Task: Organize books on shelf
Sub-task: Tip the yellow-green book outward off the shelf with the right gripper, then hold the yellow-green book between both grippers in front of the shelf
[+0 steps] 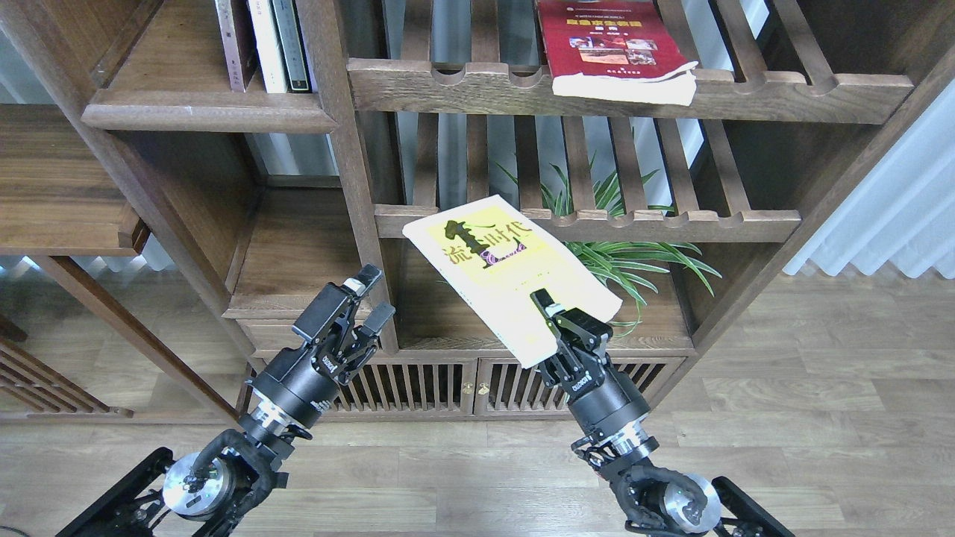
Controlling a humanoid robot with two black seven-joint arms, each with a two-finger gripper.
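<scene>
Yellow book (507, 272): held in the air, cover up, tilted, in front of the lower slatted rack (671, 224); dark title on the cover.
Right gripper (559, 317): jaws clamped on the yellow book's near edge, 1 finger showing on top of the cover.
Left gripper (367, 294): jaws apart, holding nothing, left of the yellow book and well apart from it, in front of the bookcase post (351, 171).
Red book (612, 45): lying flat on the upper slatted rack (462, 86), its white page edge overhanging the front rail; yellow title and photos on the cover.
Shelf (201, 112): upper left, solid dark board with rounded front edge; 3 upright books (265, 41) stand at its right end.
Plant (634, 253): green leaves behind and right of the yellow book, under the lower rack.
Cabinet doors (448, 388): slatted, below both grippers.
Floor (821, 418): wood planks.
</scene>
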